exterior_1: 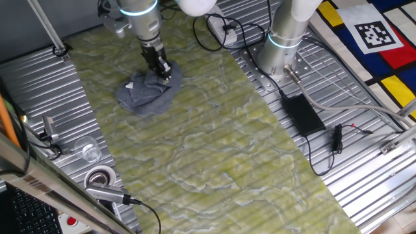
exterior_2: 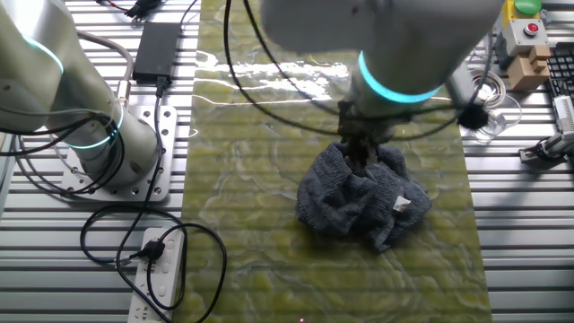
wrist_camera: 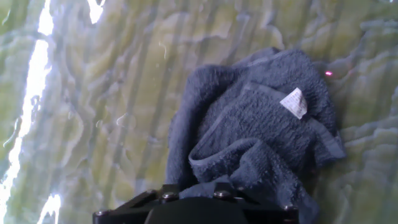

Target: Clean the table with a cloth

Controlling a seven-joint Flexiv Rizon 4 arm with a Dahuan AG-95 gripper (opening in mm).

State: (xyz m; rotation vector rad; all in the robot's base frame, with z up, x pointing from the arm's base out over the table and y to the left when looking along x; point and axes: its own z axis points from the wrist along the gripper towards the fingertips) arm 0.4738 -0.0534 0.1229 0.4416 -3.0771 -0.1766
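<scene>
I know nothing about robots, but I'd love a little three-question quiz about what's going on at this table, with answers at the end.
1. True or false: the cloth lies spread out flat on the table.
2. Which small pale thing shows on the cloth? A) a button B) a tag C) a coin
3. Fill in: the end effector meets the cloth at the cloth's ____.

Key
1. False: it is bunched and folded.
2. B, the tag.
3. Edge. The fingers press into one side of the bundle, not its middle; whether they pinch the fabric cannot be told.
</scene>
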